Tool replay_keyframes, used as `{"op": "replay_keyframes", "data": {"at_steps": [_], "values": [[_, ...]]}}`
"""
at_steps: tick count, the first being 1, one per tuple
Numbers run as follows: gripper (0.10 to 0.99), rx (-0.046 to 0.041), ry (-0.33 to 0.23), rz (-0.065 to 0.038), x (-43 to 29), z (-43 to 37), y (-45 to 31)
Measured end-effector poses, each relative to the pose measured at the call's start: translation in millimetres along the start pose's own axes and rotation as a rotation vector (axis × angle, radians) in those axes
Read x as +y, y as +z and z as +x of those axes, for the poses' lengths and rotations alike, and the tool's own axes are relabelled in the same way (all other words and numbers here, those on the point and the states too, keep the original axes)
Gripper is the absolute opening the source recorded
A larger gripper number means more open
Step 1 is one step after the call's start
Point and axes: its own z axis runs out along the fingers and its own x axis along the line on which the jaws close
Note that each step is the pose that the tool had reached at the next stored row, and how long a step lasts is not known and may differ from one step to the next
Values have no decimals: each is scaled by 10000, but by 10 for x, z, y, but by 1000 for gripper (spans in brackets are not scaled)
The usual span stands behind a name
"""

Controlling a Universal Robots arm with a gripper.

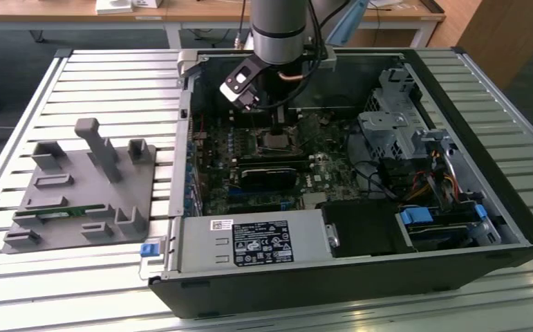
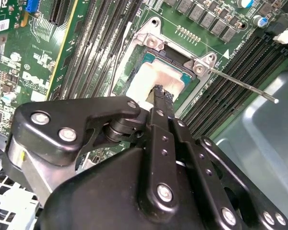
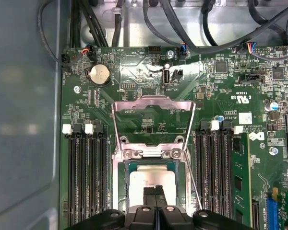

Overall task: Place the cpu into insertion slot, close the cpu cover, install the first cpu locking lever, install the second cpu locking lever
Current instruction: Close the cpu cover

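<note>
cpu in insertion slot, cpu cover raised alongside, gripper over cpu

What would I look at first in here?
The silver robot arm dips into a big open computer case in the exterior view. In both wrist views its black gripper hovers right over the pale cpu, which sits in the insertion slot. The shiny cpu cover is flipped open beside it.

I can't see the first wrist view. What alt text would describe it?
A shut claw hangs over the cpu, which lies in its slot on a green board. The cover stands open beyond it, with black memory slots on either side.
</note>
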Motion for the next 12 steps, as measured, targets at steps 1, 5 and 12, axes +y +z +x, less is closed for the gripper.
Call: {"op": "replay_keyframes", "data": {"at_steps": [1, 5, 12], "values": [[106, -1, 1, 4, 1, 0, -12], [106, -1, 0, 9, 3, 1, -46], [106, -2, 1, 70, 22, 3, -144]]}}
